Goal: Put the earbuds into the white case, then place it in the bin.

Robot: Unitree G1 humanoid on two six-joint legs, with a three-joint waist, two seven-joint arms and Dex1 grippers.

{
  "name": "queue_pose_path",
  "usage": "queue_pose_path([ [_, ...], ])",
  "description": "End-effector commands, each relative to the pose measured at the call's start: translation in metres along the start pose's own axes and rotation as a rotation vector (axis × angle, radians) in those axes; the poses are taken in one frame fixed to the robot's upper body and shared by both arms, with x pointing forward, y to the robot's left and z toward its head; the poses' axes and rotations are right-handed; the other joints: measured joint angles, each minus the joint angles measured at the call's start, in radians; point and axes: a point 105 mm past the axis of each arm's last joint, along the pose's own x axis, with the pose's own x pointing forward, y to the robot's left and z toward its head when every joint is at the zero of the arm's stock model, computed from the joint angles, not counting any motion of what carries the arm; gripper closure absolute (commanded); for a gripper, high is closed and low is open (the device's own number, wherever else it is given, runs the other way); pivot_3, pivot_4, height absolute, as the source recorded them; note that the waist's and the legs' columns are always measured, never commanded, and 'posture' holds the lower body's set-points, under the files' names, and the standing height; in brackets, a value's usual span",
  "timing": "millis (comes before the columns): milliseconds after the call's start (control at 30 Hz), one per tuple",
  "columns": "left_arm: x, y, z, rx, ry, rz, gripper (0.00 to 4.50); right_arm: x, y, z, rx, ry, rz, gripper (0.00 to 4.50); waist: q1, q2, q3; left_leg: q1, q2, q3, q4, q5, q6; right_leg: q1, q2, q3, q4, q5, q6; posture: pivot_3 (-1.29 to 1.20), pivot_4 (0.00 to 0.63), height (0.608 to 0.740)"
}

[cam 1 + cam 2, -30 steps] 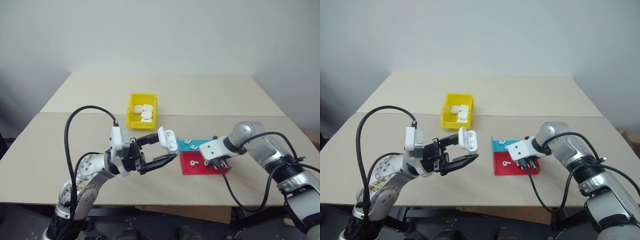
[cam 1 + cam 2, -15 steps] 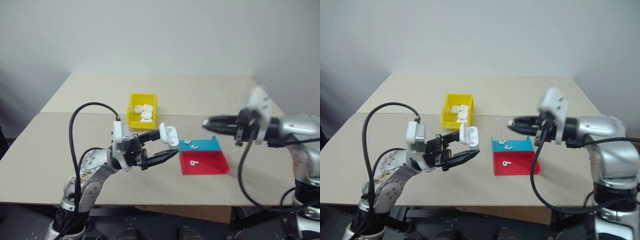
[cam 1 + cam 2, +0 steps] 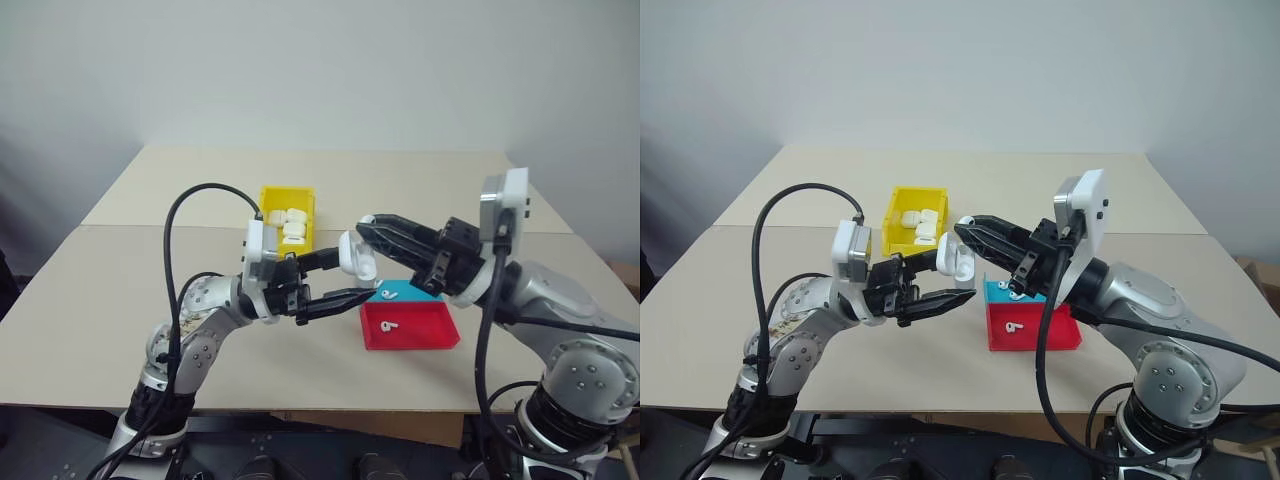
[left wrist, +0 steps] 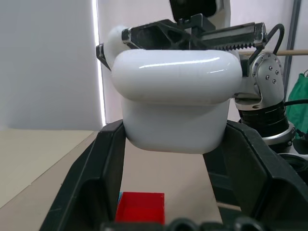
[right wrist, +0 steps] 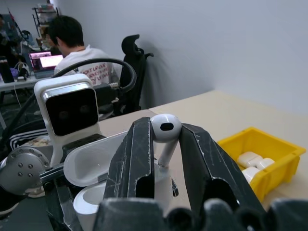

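Observation:
My left gripper (image 3: 346, 278) is shut on the white case (image 3: 356, 257), holding it above the table with its lid flipped open. In the left wrist view the case (image 4: 175, 96) sits between the two black fingers (image 4: 103, 163). My right gripper (image 3: 368, 222) is shut on one of the earbuds (image 5: 165, 128), its tip right over the open case (image 5: 96, 168). Three more earbuds (image 3: 385, 294) lie on the tray. The yellow bin (image 3: 269, 222) stands behind the left gripper and holds several white cases.
The flat red-and-teal tray (image 3: 428, 330) lies on the tan table (image 3: 450, 190) under my right arm. In the right wrist view a person (image 5: 72, 48) sits at a desk in the background, beside a black chair.
My right arm has swung up off the tray and leftward, turning its gripper to bring the earbud over the case. The left gripper with the case has edged slightly up and right.

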Motion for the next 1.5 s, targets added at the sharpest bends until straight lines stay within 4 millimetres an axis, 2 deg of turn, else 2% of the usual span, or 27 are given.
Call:
queue_pose_path([
  [33,0.005,-0.004,0.014,0.051,-0.020,-0.036,1.77,-0.002,0.008,0.006,-0.043,-0.024,0.022,3.87,0.000,0.000,0.000,0.000,0.000,0.000,0.000,0.000,0.000,0.000,0.000,0.000,0.000,0.000,0.000,0.00,0.150,0.740],
  [500,0.009,-0.016,0.023,0.083,-0.023,-0.058,1.77,-0.016,0.007,0.005,-0.094,0.019,0.017,3.87,-0.001,0.000,0.000,0.000,0.000,0.000,0.000,0.000,0.000,0.000,0.000,0.000,-0.001,0.000,0.000,0.00,0.150,0.740],
  [900,0.009,-0.014,0.026,0.102,-0.032,-0.051,1.77,-0.021,0.010,0.001,-0.143,0.056,0.073,3.87,0.000,0.000,0.000,0.000,0.000,0.000,0.000,0.000,0.000,0.000,0.000,0.000,-0.002,0.000,0.000,0.00,0.150,0.740],
  [933,0.009,-0.014,0.026,0.102,-0.032,-0.050,1.77,-0.021,0.011,0.001,-0.143,0.056,0.079,3.15,0.001,0.000,0.000,0.000,0.000,0.000,0.000,0.000,0.000,0.000,0.000,0.000,-0.002,0.000,0.000,0.00,0.150,0.740],
  [967,0.008,-0.014,0.026,0.102,-0.033,-0.048,1.77,-0.021,0.011,0.001,-0.145,0.055,0.089,2.92,0.001,0.000,0.000,0.000,0.000,0.000,0.000,0.000,0.000,0.000,0.000,0.000,-0.002,0.000,0.000,0.00,0.150,0.740],
  [1200,0.007,-0.013,0.026,0.101,-0.034,-0.034,1.77,-0.021,0.010,0.004,-0.167,0.050,0.099,0.56,0.001,0.000,0.000,-0.001,0.000,0.000,0.000,0.000,0.000,0.000,0.000,0.000,-0.002,0.000,0.000,0.00,0.150,0.740],
  [1367,0.006,-0.012,0.025,0.102,-0.030,-0.024,1.77,-0.023,0.006,0.009,-0.166,0.032,0.087,0.56,0.002,0.000,0.000,-0.001,0.000,0.000,0.000,0.000,0.000,0.000,0.000,0.000,-0.002,0.000,0.000,0.00,0.150,0.740],
  [1500,-0.003,-0.005,0.024,0.129,0.001,0.008,1.77,-0.029,-0.013,0.012,-0.211,0.072,0.032,0.56,0.001,0.000,0.000,-0.001,0.000,0.000,0.000,0.000,0.000,0.000,0.000,0.000,-0.003,0.000,0.000,0.00,0.150,0.740],
])
